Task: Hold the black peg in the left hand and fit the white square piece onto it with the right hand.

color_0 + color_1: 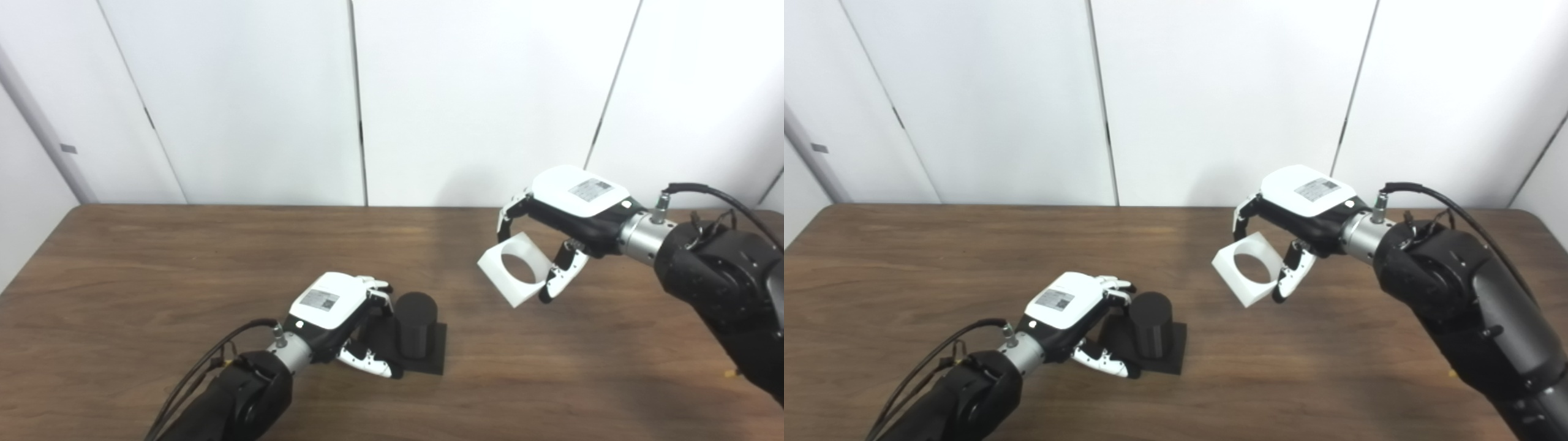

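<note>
The black peg is a short upright cylinder on a black square base, standing on the wooden table. My left hand is closed on its left side, fingers against the cylinder and thumb along the base's front edge. My right hand is shut on the white square piece, which has a round hole through it. It holds the piece tilted in the air, above and to the right of the peg and clear of it. The same scene shows in the right eye view, with the peg and the white piece.
White wall panels stand behind the table's far edge. Black cables run along both forearms. A small yellow bit lies on the table by my right arm.
</note>
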Tool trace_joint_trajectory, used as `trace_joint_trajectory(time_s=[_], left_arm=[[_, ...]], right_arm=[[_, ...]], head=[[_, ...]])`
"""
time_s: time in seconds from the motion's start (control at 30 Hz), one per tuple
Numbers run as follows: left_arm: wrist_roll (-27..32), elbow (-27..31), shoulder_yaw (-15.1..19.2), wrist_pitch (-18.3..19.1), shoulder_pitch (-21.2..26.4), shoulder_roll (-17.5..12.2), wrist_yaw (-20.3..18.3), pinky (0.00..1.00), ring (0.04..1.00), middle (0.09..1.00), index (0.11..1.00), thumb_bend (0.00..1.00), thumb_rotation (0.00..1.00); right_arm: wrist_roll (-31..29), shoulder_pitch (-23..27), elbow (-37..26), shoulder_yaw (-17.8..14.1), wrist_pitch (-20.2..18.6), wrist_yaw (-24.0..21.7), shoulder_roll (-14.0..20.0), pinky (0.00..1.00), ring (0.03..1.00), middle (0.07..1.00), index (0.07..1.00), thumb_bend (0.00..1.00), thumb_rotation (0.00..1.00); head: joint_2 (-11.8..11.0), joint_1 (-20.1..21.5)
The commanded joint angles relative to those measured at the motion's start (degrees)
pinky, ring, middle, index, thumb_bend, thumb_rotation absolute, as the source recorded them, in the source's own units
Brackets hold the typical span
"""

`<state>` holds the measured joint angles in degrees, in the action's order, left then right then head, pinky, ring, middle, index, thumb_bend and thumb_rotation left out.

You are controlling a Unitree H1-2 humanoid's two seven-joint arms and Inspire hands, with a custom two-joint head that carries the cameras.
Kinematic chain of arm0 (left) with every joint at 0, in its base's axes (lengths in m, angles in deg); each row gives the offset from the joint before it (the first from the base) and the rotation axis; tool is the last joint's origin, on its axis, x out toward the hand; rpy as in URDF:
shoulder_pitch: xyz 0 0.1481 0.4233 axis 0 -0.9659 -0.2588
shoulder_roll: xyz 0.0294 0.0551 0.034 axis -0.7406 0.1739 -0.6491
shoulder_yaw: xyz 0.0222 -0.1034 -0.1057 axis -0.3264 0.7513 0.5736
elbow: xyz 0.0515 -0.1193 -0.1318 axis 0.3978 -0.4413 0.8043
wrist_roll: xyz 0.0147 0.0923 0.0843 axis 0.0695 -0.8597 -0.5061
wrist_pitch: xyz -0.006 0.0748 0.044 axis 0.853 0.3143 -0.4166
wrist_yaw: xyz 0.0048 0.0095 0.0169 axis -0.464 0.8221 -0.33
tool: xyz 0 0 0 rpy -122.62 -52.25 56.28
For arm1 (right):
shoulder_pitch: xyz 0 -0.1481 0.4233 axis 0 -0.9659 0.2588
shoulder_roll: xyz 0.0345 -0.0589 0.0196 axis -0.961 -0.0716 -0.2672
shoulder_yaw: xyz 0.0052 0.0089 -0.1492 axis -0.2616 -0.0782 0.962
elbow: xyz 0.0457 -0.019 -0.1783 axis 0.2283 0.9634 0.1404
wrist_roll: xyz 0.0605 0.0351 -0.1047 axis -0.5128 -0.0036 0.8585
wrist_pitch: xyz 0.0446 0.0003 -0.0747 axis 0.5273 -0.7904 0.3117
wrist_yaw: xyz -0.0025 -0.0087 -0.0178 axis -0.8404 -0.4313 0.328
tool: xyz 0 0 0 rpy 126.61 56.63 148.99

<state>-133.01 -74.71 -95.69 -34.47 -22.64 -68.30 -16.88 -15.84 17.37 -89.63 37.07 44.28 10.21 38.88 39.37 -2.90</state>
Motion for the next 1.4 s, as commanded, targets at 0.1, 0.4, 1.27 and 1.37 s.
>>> trace_joint_trajectory(time_s=[0.1,0.4,1.27,1.37], left_arm=[[-2.63,-3.23,-3.51,0.15,-1.65,1.16,-4.65,0.79,0.859,0.853,0.492,0.52,0.07],[-3.2,-2.93,-4.2,1.14,-1.53,1.43,-4.98,0.79,0.864,0.857,0.493,0.52,0.07],[-2.8,-1.56,-4.35,2.17,-1.62,1.55,-5.77,0.8,0.864,0.853,0.492,0.52,0.07],[-2.96,-1.07,-4.5,2.47,-1.51,1.52,-6.45,0.8,0.867,0.855,0.493,0.52,0.07]], right_arm=[[0.11,3.3,-2.86,0.04,1.07,-0.16,-2.12,0.74,0.772,0.715,0.476,0.52,0.13],[0.35,3.65,-2.13,1.35,0.6,-0.84,-6.89,0.75,0.777,0.716,0.476,0.52,0.13],[1.31,2.65,1.16,3.98,1.06,-0.87,-11.94,0.77,0.778,0.723,0.475,0.52,0.13],[1.56,2.5,1.52,4.45,0.55,-1.14,-12.3,0.78,0.786,0.728,0.476,0.52,0.13]], head=[[0.17,0.04],[0.45,-0.25],[1.25,-0.9],[1.37,-1.1]])
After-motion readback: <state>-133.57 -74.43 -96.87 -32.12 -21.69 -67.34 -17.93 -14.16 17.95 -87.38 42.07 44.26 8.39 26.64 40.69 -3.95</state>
